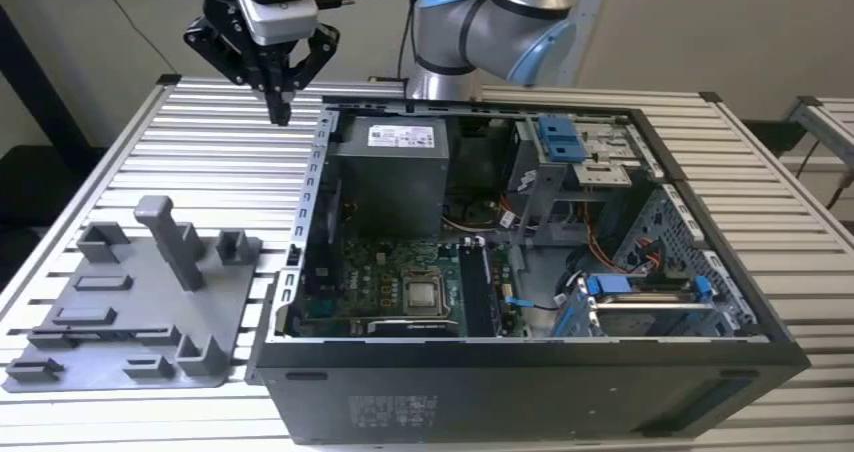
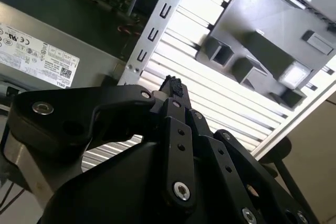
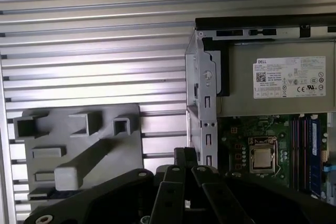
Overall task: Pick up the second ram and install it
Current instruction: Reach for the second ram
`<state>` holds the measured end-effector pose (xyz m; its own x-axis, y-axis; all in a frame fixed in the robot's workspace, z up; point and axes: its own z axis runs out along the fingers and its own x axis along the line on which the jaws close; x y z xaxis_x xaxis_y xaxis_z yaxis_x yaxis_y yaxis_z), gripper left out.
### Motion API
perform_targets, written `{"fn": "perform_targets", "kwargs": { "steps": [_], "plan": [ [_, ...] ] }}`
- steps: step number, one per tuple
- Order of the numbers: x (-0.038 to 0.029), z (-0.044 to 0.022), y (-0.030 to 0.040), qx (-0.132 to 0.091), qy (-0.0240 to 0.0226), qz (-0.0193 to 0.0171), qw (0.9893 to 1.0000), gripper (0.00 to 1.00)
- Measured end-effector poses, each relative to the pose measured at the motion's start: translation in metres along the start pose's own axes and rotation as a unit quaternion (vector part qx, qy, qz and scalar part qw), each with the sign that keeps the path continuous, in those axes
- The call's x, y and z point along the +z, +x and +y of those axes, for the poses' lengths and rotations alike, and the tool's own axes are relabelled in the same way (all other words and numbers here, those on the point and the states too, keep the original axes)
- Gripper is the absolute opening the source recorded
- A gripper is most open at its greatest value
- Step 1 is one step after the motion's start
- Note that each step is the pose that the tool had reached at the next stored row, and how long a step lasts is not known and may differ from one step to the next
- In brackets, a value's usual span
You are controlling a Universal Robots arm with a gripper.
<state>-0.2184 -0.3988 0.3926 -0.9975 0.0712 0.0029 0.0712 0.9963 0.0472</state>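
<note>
Gripper (image 1: 280, 114) hovers at the exterior view's far left, fingers pinched together, looks empty. The second ram is probably light, stiff and fragile, so grab its long edges.

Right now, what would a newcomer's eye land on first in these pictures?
The open computer case dominates, lying on the slatted metal table with its silver processor and blue drive clips exposed. The gripper hangs with fingers together above the table, off the case's far corner on the exterior view's left. A grey fixture tray sits beside the case on that side.
</note>
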Motion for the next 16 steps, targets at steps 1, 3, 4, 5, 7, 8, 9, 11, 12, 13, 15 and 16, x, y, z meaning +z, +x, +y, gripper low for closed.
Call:
{"fn": "perform_targets", "kwargs": {
  "steps": [1,3,4,5,7,8,9,11,12,13,15,16],
  "plan": [
    [0.0000,-0.0001,0.0020,0.000,0.0000,0.0003,1.0000,0.11],
    [0.0000,-0.0004,0.0060,0.000,0.0000,0.0007,1.0000,0.11],
    [0.0000,-0.0006,0.0078,0.000,0.0001,0.0010,1.0000,0.11],
    [0.0001,-0.0007,0.0095,0.000,0.0001,0.0012,1.0000,0.11],
    [0.0001,-0.0010,0.0134,0.000,0.0001,0.0015,1.0000,0.11],
    [0.0001,-0.0011,0.0155,0.000,0.0001,0.0017,1.0000,0.11],
    [0.0001,-0.0012,0.0172,0.000,0.0001,0.0019,1.0000,0.11],
    [0.0001,-0.0015,0.0207,0.000,0.0001,0.0024,1.0000,0.11],
    [0.0001,-0.0016,0.0224,0.000,0.0002,0.0026,1.0000,0.11],
    [0.0001,-0.0017,0.0243,0.000,0.0002,0.0028,1.0000,0.11],
    [0.0001,-0.0020,0.0286,0.000,0.0002,0.0031,1.0000,0.11],
    [0.0001,-0.0022,0.0313,0.000,0.0002,0.0032,1.0000,0.11]
  ]
}}
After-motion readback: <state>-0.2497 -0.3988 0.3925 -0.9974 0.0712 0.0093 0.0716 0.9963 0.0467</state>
